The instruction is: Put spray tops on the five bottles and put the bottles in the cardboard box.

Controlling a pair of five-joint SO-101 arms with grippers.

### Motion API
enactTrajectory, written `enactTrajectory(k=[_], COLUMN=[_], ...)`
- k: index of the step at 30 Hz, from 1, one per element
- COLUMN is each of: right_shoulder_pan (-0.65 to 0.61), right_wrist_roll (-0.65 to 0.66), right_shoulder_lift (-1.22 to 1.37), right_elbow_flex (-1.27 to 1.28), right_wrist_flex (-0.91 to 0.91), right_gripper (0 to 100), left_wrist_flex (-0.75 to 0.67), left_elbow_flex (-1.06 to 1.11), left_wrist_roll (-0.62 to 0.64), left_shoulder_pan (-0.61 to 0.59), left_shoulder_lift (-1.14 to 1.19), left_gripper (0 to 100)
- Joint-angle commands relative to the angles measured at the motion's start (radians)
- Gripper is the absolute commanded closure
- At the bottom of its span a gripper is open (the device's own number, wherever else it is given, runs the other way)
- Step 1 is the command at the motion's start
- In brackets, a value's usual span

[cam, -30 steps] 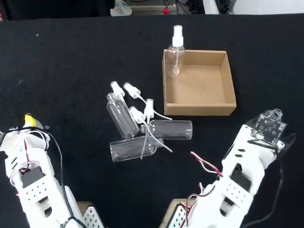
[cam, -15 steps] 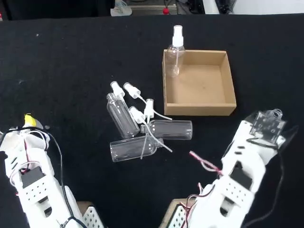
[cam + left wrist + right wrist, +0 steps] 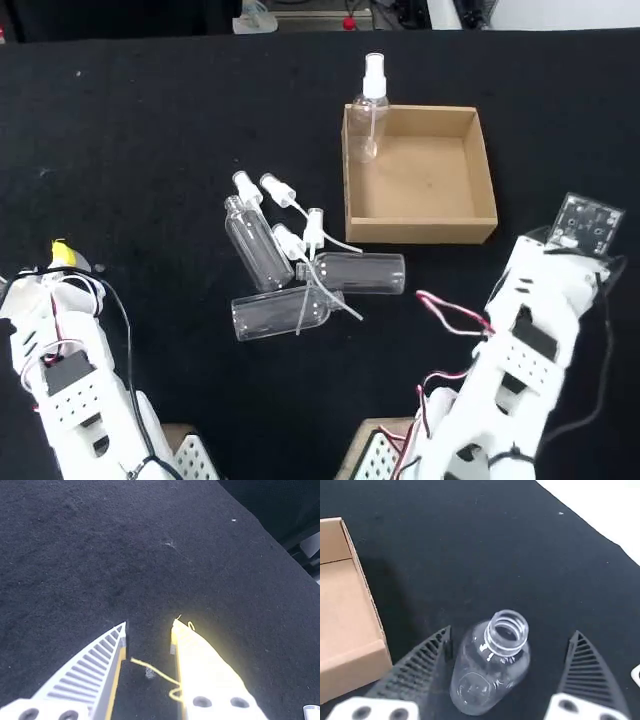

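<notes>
Just off the cardboard box's (image 3: 420,230) near right corner, an uncapped bottle (image 3: 492,665) stands upright, long axis vertical, mouth up, between the right fingers (image 3: 417,672), which are spread wide and not touching it. We count one capped bottle (image 3: 368,115) upright at the box's far left corner. Three bare bottles (image 3: 255,250) lie flat left of the box among loose spray tops (image 3: 275,188). The left fingers (image 3: 95,672) are parted and hold nothing. We judge that most of the capping is left.

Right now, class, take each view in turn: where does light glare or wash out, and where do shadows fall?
Left wrist view: glare washes out one finger of the left gripper. Right wrist view: glints ring the neck of the capless bottle, and the cardboard box faintly shades the cloth beside its wall. High view: even light, faint glints on the lying bottles.
</notes>
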Motion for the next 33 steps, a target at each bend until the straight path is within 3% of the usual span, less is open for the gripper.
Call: enactTrajectory(k=[1,14,33], right_shoulder_pan=[-0.014,-0.011,-0.014], right_wrist_roll=[0.008,0.000,0.000], right_shoulder_lift=[0.031,0.275,0.058], right_elbow_flex=[0.015,-0.091,0.004], right_wrist_flex=[-0.114,-0.127,-0.127], right_gripper=[68.0,68.0,68.0], left_wrist_flex=[-0.023,-0.023,-0.023], left_elbow_flex=[-0.021,-0.021,-0.021], left_wrist_roll=[-0.011,-0.011,-0.011], left_shoulder_pan=[0.013,0.013,0.013], left_shoulder_lift=[-0.009,-0.009,-0.009], left_gripper=[85,85,85])
